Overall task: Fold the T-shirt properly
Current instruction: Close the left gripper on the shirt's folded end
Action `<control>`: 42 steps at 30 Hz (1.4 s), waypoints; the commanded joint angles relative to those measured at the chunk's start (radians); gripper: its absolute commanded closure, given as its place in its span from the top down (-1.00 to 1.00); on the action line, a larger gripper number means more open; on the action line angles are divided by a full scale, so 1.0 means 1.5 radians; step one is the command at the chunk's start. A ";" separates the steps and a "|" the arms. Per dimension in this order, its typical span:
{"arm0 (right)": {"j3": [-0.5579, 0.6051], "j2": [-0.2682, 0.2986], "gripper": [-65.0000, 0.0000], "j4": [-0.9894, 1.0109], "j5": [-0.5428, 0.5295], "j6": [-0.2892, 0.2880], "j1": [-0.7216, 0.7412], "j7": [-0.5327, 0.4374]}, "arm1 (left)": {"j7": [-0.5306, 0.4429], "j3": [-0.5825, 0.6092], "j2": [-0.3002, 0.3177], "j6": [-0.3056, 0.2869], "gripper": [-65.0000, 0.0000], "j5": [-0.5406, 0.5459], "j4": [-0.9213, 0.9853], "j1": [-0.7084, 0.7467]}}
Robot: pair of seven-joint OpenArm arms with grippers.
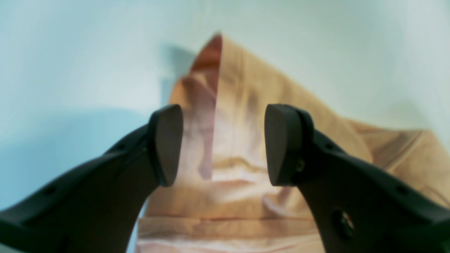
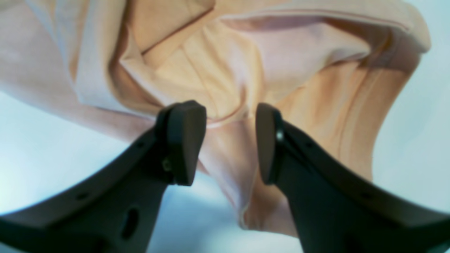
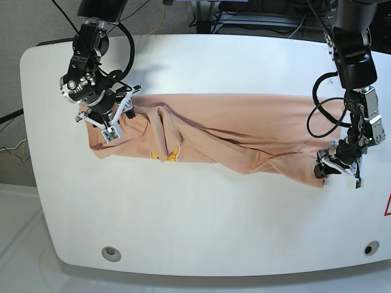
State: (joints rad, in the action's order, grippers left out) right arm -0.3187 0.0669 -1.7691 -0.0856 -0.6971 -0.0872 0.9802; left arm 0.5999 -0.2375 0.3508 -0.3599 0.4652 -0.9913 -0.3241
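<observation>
T-shirt (image 3: 232, 137) lies rumpled across white table (image 3: 201, 220), soft peach cotton w/ ridged folds. Left gripper (image 3: 337, 169) at its hem corner, jaws wide, nothing held. Right gripper (image 3: 113, 116) over sleeve end, jaws parted, cloth betw. pads, not pinched.

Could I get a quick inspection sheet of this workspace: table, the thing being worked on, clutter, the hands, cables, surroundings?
Surface: white table, rounded corners.
Job's things: peach T-shirt stretched across the table, rumpled, a small yellow print showing.
Clutter: nothing seen.
Hands: left hand open over the shirt's end; right hand open over the other end; neither grips cloth.
Cables: black cables loop along both arms.
Surroundings: grey floor and more wiring beyond the table.
</observation>
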 commanded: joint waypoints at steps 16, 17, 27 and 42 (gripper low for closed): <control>-0.001 0.008 -0.18 -0.015 -0.009 -0.001 0.006 -0.012 | -0.026 -0.001 0.007 -0.002 0.06 0.005 0.001 -0.025; -0.001 0.008 -0.18 -0.015 -0.009 -0.001 0.006 -0.012 | -0.032 -0.001 0.007 -0.002 0.06 0.005 0.012 -0.029; -0.001 0.007 -0.18 -0.015 -0.009 -0.001 0.006 -0.012 | -0.082 0.000 0.008 -0.003 0.06 0.005 0.150 -0.069; -0.001 0.008 -0.18 -0.015 -0.009 -0.001 0.005 -0.012 | -0.097 0.018 -0.035 -0.003 0.06 0.004 0.154 -0.079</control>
State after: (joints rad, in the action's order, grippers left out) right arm -0.3187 0.0696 -1.7691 -0.0853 -0.6971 -0.0879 0.9783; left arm 0.4515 -0.2104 0.3004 -0.3595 0.4660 -0.7479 -0.4114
